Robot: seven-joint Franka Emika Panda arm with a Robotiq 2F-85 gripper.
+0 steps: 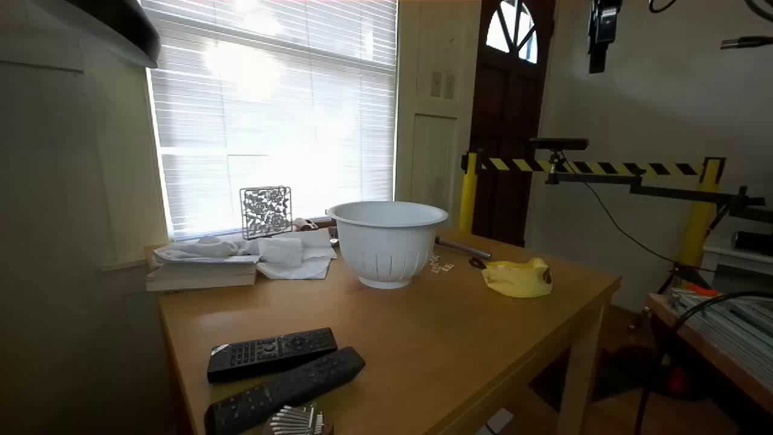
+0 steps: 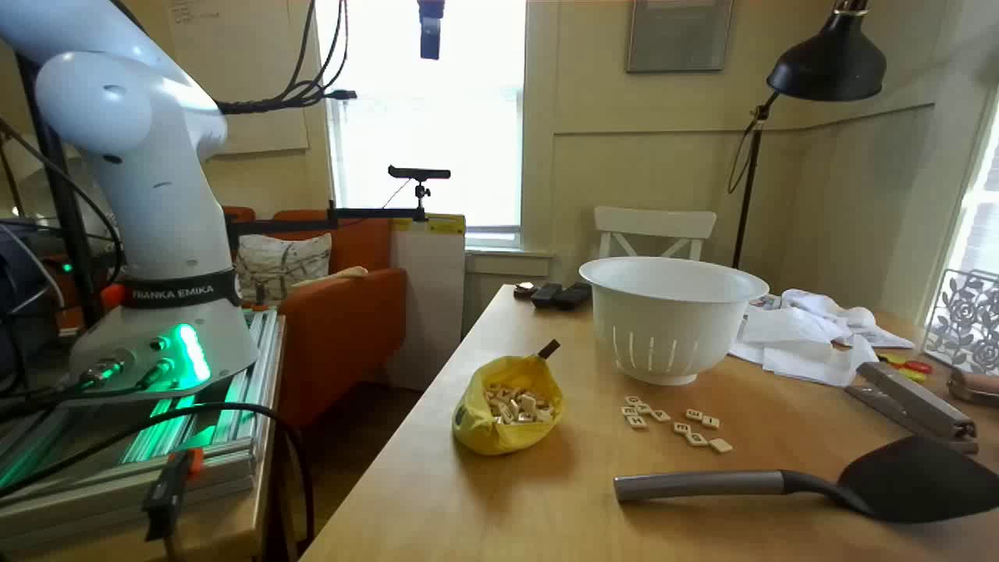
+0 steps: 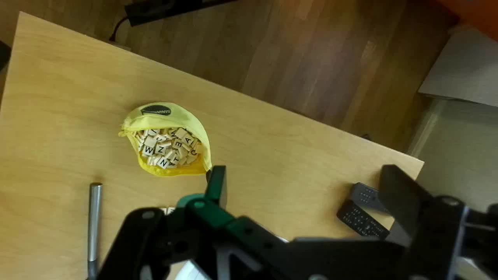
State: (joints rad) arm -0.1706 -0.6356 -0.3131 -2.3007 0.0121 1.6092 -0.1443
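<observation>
The jaws first: low in the wrist view, spread wide, nothing between them, and the gripper [image 3: 305, 173] hangs well above the table [image 3: 58, 97]. Bare wood shows through the gap! Just off the fingertip at left of frame, here's the pouch [image 3: 167, 121], left of centre, gaping, packed with tiles [image 3: 171, 149]. So the gap sits right of the pouch, and lining up over it would, I reckon, mean sliding left and a little up the frame before any drop. Soft cloth, loose load: a low, gentle pinch on the pouch's body looks best, mouth upward, or tiles may spill. Come in steep, too; a slanting approach could nudge it over.

Further out, watch the colander [image 2: 663, 328], right of centre in an exterior view, its tall rim a likely snag for any low swing. Loose tiles [image 2: 696, 439] lie just below it in that frame, the spatula [image 2: 726, 483] at lower right. Back in the wrist view, remotes [image 3: 362, 219] sit lower right, one partly behind a finger. Travel high, then!
</observation>
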